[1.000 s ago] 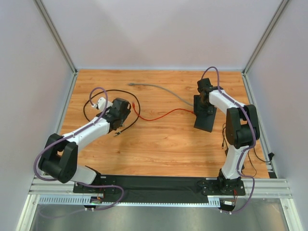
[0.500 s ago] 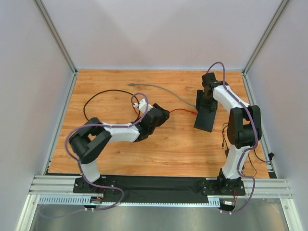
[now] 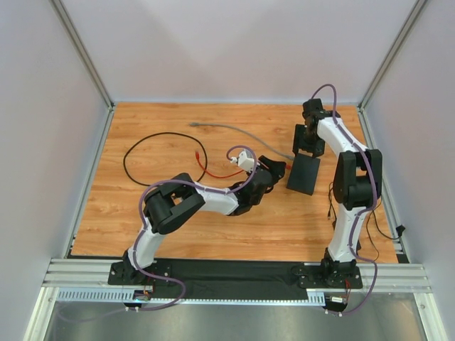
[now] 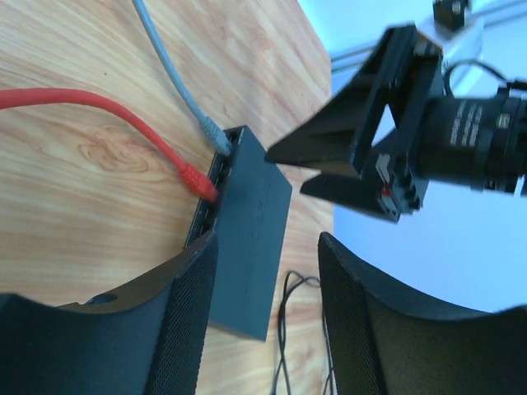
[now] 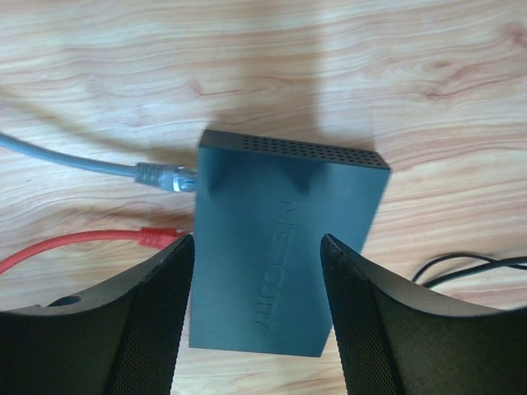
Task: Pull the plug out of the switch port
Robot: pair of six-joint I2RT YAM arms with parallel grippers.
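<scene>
Just two plugs (image 5: 154,237) (image 5: 167,178), one switch (image 5: 280,255).

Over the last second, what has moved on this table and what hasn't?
The left gripper swept from the left side of the table rightward and now sits open facing the ports of the switch. The right gripper, open, shifted slightly toward the switch's far end. Nothing was grasped or released. The switch, the red cable and the grey cable stayed put, both plugged in.
</scene>
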